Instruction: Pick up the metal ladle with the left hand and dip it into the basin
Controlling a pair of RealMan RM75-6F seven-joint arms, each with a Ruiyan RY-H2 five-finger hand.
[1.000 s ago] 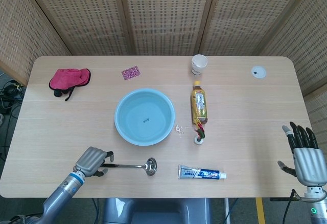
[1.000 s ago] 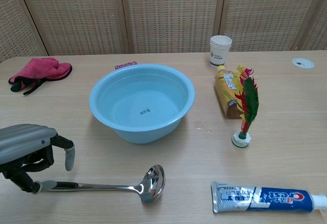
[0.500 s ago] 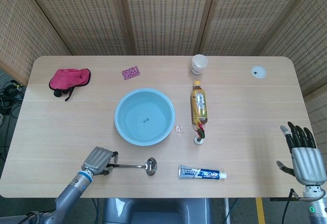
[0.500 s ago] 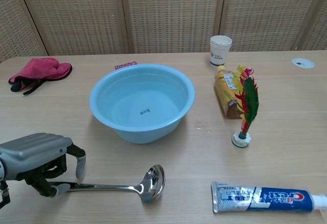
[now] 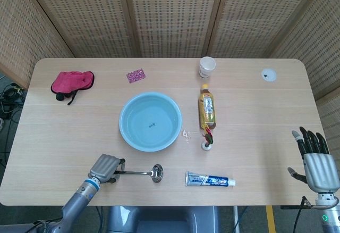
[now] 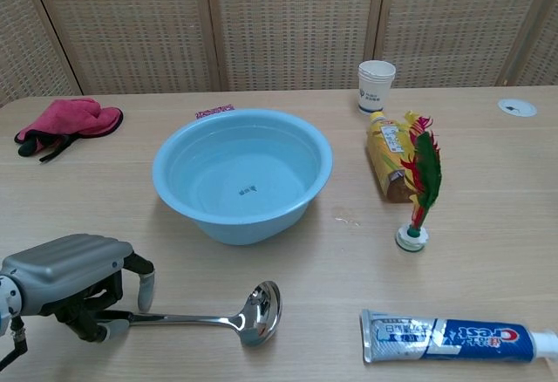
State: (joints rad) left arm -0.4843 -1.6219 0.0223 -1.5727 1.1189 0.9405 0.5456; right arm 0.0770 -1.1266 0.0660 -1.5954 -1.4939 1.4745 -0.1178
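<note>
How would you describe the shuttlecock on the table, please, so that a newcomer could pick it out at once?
Start at the light blue basin in the table's middle and look to its right, past the lying yellow drink bottle. At the bottle's near end a feather shuttlecock stands upright on a small round base, the only thing with red, green and yellow feathers.

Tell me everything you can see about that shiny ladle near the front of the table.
The metal ladle looks like polished steel: a thin straight handle ending in a round bowl that mirrors the room. It lies flat on the wooden table, handle pointing left, bowl to the right, in front of the blue basin and apart from it. The left hand is curled over the handle's end; whether it truly grips it is unclear. The ladle has not been lifted.
</note>
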